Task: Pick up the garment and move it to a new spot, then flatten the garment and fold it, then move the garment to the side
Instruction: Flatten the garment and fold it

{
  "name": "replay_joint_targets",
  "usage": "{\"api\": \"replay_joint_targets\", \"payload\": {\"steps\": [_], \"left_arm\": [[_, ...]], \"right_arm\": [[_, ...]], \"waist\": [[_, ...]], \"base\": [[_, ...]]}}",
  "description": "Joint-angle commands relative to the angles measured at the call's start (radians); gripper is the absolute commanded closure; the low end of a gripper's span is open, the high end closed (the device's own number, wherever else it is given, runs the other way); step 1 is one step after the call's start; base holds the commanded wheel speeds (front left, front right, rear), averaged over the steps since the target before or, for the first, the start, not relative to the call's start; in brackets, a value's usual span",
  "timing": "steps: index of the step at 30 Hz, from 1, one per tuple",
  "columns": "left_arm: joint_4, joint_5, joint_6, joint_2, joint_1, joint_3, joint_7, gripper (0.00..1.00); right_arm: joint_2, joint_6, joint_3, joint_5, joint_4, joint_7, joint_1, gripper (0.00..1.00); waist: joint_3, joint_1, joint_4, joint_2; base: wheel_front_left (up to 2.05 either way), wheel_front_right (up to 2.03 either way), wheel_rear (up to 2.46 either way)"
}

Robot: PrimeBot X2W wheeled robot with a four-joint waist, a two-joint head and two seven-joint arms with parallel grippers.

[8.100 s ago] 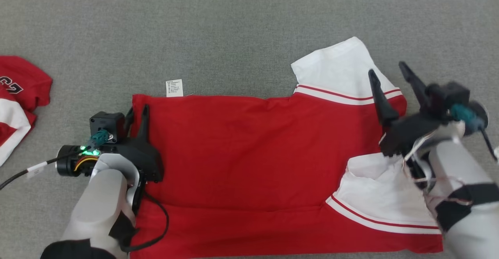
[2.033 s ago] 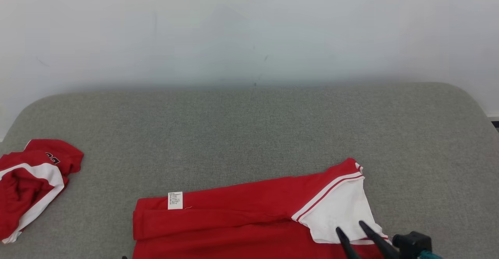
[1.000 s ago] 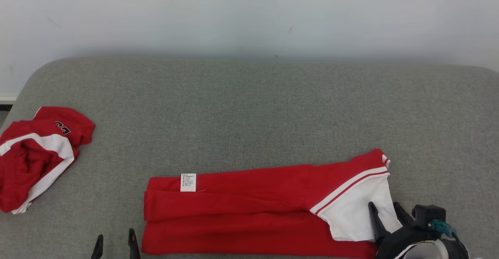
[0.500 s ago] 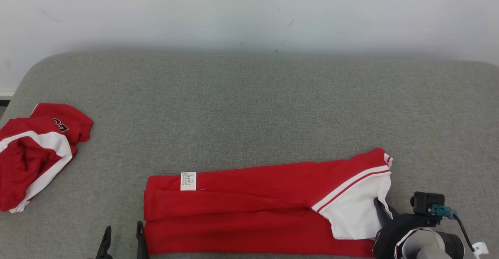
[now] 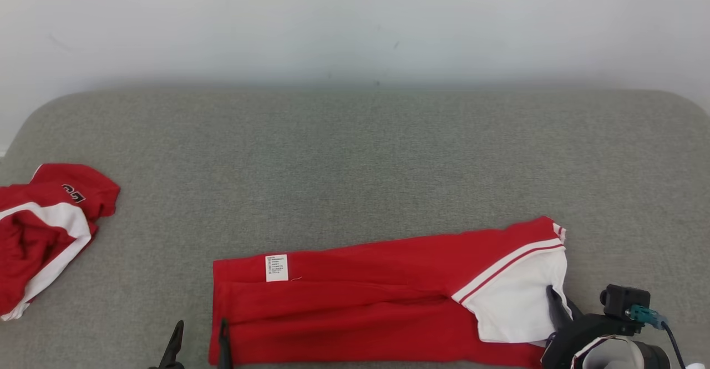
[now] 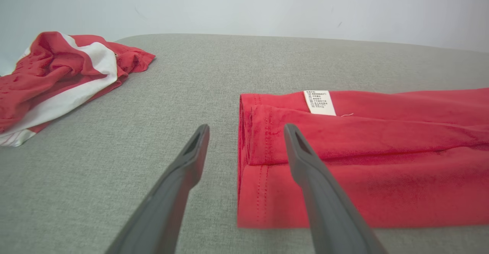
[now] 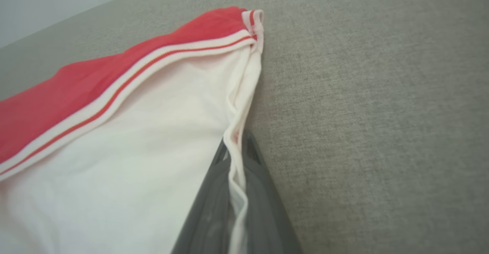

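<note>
Spread one second ago, right gripper (image 7: 237, 147) now clamps white edge of folded garment (image 5: 360, 313); left gripper (image 6: 246, 131) gapes wide at opposite end, grey cushion (image 5: 355, 163).

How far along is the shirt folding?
Done: the red and white shirt lies folded lengthwise on the grey cushion. In hand: the right pincer is shut on its white sleeve edge; the left pincer open by the hem. Left: probably cross-folding, moving it aside.

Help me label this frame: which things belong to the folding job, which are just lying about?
In the job: folded red garment; right gripper, shut on its white edge; left gripper, open by its hem.
Lying about: crumpled red-and-white garment; grey surface.
</note>
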State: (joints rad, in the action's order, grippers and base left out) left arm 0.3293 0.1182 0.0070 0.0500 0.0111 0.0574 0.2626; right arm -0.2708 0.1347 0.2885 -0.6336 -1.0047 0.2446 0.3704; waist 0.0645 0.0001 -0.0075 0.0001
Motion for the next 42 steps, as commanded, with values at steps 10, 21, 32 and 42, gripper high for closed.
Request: {"api": "replay_joint_targets", "payload": {"steps": [10, 21, 32, 42], "left_arm": [[0.007, 0.02, -0.001, 0.001, 0.006, 0.01, 0.003, 0.0], [0.013, 0.021, -0.001, 0.001, 0.017, 0.019, 0.003, 0.0], [0.024, 0.031, 0.003, 0.001, 0.022, 0.041, 0.003, 0.0], [0.036, 0.018, -0.007, 0.001, 0.013, 0.058, 0.003, 0.0]], "right_arm": [[-0.016, -0.006, -0.038, 0.01, 0.006, 0.02, -0.017, 1.0], [0.002, -0.006, 0.036, 0.037, 0.264, 0.021, -0.082, 1.0], [0.037, -0.005, 0.241, -0.032, 0.559, -0.042, -0.167, 1.0], [0.092, -0.005, 0.368, -0.046, 0.612, -0.106, -0.116, 1.0]], "waist": [[-0.021, -0.0001, -0.077, -0.0001], [-0.037, -0.0001, -0.114, -0.0001], [-0.048, -0.0001, -0.08, -0.0001], [-0.047, -0.0001, 0.03, -0.0001]], "base": [[0.0, 0.0, 0.0], [0.0, 0.0, 0.0], [0.0, 0.0, 0.0], [0.0, 0.0, 0.0]]}}
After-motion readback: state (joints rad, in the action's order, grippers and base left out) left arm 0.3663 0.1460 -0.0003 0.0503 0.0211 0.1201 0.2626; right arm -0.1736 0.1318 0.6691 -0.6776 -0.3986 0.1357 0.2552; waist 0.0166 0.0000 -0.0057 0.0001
